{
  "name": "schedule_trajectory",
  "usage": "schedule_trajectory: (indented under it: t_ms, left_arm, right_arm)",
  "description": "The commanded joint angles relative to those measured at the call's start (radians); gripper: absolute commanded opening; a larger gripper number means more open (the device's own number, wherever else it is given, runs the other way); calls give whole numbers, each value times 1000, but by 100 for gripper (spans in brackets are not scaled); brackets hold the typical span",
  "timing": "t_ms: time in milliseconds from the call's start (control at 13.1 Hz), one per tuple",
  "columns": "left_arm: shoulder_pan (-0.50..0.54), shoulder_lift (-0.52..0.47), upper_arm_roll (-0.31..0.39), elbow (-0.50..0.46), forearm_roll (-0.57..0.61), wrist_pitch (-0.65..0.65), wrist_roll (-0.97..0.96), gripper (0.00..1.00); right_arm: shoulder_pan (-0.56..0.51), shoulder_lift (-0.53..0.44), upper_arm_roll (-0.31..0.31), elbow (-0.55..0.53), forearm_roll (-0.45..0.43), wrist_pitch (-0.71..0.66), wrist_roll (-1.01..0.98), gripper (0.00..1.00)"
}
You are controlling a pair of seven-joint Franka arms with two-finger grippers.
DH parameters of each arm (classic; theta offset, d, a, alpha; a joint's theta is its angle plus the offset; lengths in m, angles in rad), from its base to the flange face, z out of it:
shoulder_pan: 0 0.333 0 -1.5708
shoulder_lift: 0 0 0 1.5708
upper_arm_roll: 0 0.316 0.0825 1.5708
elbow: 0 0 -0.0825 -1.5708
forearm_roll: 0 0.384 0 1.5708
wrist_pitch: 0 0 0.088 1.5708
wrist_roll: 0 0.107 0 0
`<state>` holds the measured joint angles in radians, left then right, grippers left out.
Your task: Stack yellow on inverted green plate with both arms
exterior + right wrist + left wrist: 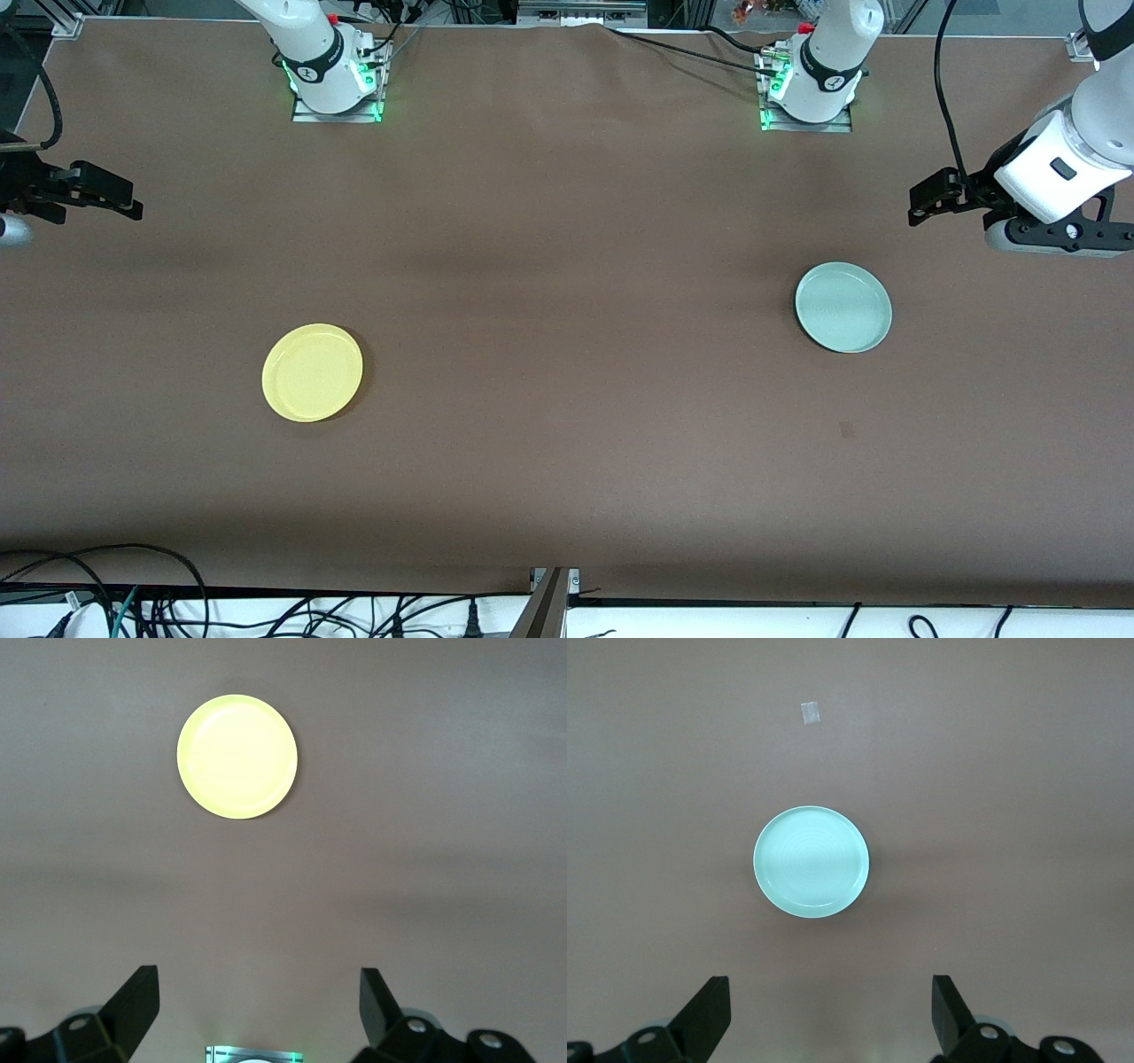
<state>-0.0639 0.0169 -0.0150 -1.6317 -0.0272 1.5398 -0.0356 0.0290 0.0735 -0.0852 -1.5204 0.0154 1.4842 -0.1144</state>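
The yellow plate [312, 372] lies flat on the table [567, 461], toward the right arm's end. The green plate [842, 307] lies toward the left arm's end, well apart from it, rim up, so it looks not flipped yet.

Nothing is held. The job looks like it is just starting.

The right gripper [257, 997] hangs high over the table edge, well away from the yellow plate, fingers wide apart. The left gripper [830, 1005] hangs high too, near the green plate, fingers wide apart.

Next, I think the left gripper must go down to the green plate's rim and turn it over.
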Motion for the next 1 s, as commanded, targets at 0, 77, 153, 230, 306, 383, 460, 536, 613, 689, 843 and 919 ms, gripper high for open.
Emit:
schedule_trajectory:
  t_ms: [0, 77, 153, 230, 306, 383, 460, 536, 613, 689, 843, 919]
  left_arm:
    - [-4, 5, 1, 18, -30, 23, 5, 100]
    - [-4, 5, 1, 18, -30, 23, 5, 100]
    - [-4, 6, 1, 18, -30, 23, 5, 100]
    - [-5, 8, 1, 21, -30, 23, 5, 100]
    - [-10, 8, 1, 23, -28, 25, 2, 100]
    - [-16, 9, 1, 29, -28, 25, 2, 100]
    - [-19, 20, 3, 42, -28, 25, 0, 100]
    - [-19, 28, 1, 46, -28, 25, 2, 100]
    - [-20, 31, 3, 49, -28, 25, 2, 100]
    - [-19, 34, 1, 56, -30, 25, 2, 100]
    - [-19, 38, 3, 59, -30, 25, 2, 100]
    - [-19, 38, 1, 58, -30, 23, 0, 100]
  right_arm:
    - [-1, 9, 1, 22, 12, -4, 9, 100]
    - [-1, 9, 1, 22, 12, -4, 9, 100]
    - [-1, 9, 1, 22, 12, -4, 9, 100]
    - [-1, 9, 1, 20, 12, -4, 9, 100]
    - [-1, 9, 1, 22, 12, -4, 9, 100]
    - [-1, 9, 1, 22, 12, -4, 9, 100]
    - [-1, 9, 1, 22, 12, -4, 9, 100]
    - [-1, 9, 1, 22, 12, -4, 9, 100]
    - [-1, 9, 1, 22, 12, -4, 9, 100]
    - [-1, 9, -1, 22, 12, -4, 9, 100]
    - [-1, 9, 1, 22, 12, -4, 9, 100]
    - [-1, 9, -1, 22, 12, -4, 9, 100]
